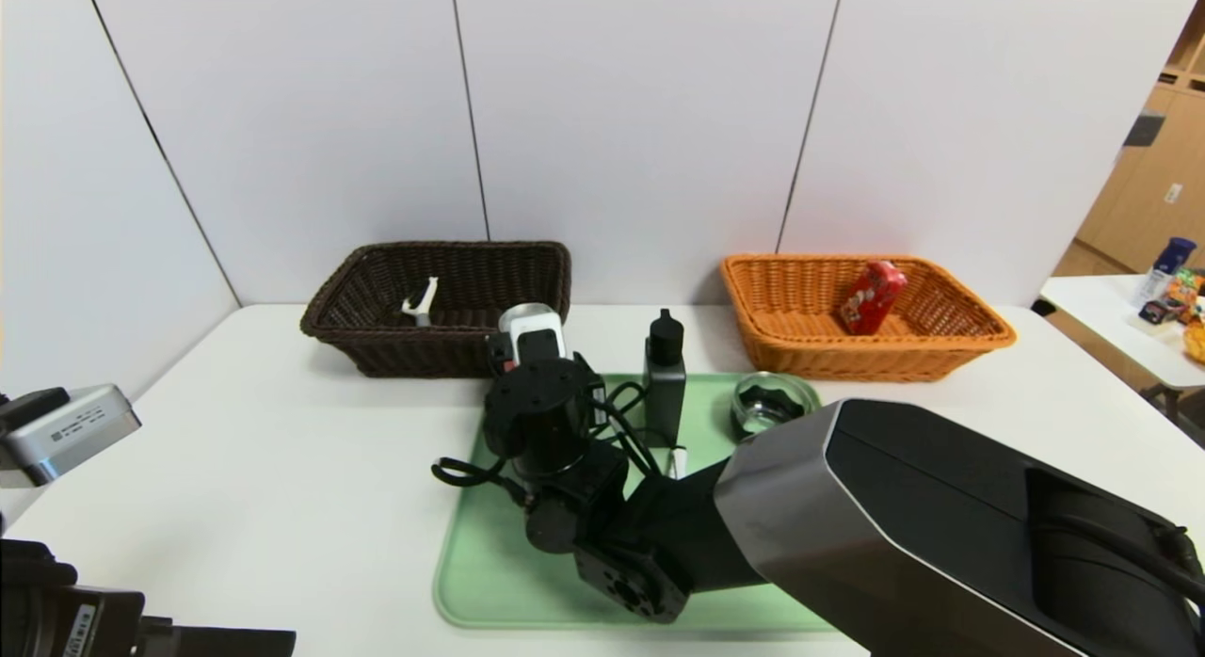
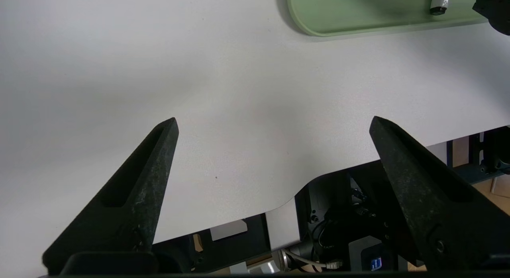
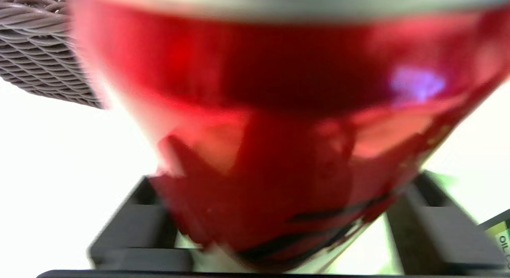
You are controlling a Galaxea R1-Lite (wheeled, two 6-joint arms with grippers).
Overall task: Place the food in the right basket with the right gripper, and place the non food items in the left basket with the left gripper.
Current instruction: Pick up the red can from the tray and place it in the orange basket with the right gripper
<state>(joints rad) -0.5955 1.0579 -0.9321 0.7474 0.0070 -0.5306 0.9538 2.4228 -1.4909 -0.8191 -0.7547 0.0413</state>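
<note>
A: Red drink can: where is it?
B: It fills the right wrist view, sitting between the two black jaws of the right gripper, which are closing on it. Not yet clamped on the can. In the head view the can itself is hidden behind the wrist and its camera, over the far left part of the green tray.

A: Surroundings, taking the tray as reference?
B: On the tray, just right of the right gripper, the black nozzle-capped bottle stands upright. Further right, near the tray's far right corner, sits the glass cup in its black holder. The white marker lies on the tray; its black tip shows in the left wrist view.

A: Baskets?
B: Dark brown basket on the tabletop beyond the tray's far left corner, close behind the right gripper; the white peeler lies inside. Orange basket beyond the tray's far right corner, with the small red carton leaning in it.

A: Anything between the can and the orange basket?
B: The bottle and the cup both stand on that side of the tray.

A: Left gripper?
B: Jaws wide apart, holding nothing, above bare tabletop well left of the tray, near the front edge.
</note>
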